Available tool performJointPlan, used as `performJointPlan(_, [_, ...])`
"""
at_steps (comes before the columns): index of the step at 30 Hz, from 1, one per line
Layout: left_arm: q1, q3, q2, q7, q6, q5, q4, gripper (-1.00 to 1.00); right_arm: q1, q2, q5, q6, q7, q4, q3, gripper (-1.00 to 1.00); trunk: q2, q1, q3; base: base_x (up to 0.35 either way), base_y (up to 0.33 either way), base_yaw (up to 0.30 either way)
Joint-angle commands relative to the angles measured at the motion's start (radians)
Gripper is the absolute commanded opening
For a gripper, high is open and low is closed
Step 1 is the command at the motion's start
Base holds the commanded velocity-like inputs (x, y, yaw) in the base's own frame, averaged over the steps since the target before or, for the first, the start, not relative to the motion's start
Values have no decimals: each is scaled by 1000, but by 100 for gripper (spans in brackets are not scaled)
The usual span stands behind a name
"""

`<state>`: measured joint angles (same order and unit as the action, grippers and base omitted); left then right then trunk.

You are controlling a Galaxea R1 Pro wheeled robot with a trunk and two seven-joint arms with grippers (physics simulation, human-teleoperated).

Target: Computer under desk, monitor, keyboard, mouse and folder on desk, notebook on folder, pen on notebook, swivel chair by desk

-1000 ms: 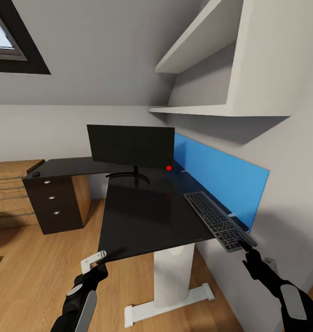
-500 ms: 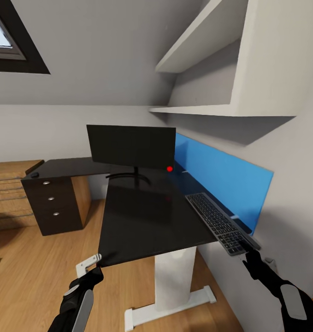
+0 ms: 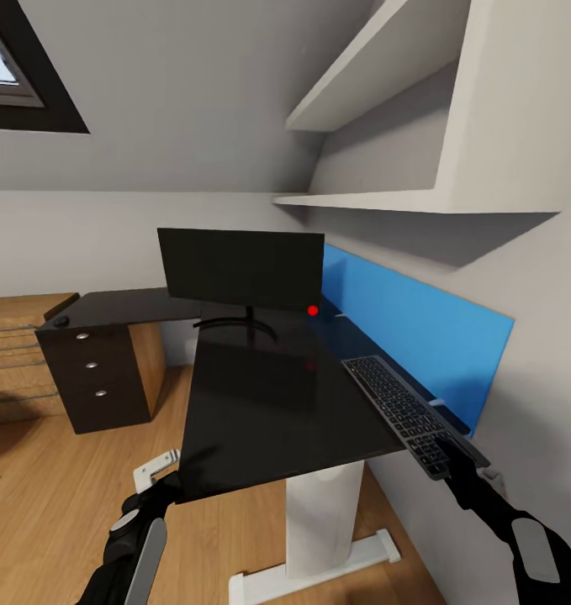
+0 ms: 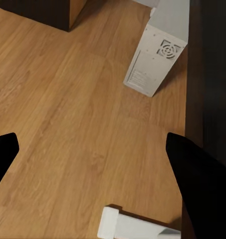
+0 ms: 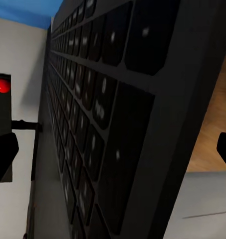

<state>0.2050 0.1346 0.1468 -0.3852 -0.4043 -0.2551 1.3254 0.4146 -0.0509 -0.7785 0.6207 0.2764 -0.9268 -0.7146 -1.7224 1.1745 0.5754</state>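
Keyboard point(image 3: 407, 410) sits on the bench point(image 3: 268, 395) at 4 o'clock from the monitor point(image 3: 239, 269), near end overhanging. Right end effector point(image 3: 453, 454) is open around that end. Step: keyboard placement. Next: slide toward 11 o'clock. Left end effector point(image 3: 155, 472) spread, idle.

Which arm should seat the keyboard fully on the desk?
Right. The right gripper is at the near end of the keyboard, which overhangs the desk. The left gripper is below the desk's opposite corner.
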Motion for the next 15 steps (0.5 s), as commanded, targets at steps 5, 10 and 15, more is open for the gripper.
performJointPlan(5, [1, 0, 1, -4, -3, -15, 0, 100, 1, 0, -1, 8, 2, -1, 4, -100, -1, 0, 1, 1, 0, 0])
performJointPlan(10, [1, 0, 0, -4, -3, -15, 0, 100, 1, 0, -1, 8, 1, -2, 11, -100, -1, 0, 1, 0, 0, 0])
performJointPlan(15, [1, 0, 1, -4, -4, -15, -2, 100, 1, 0, 0, 7, 3, -4, 12, -100, -1, 0, 1, 0, 0, 0])
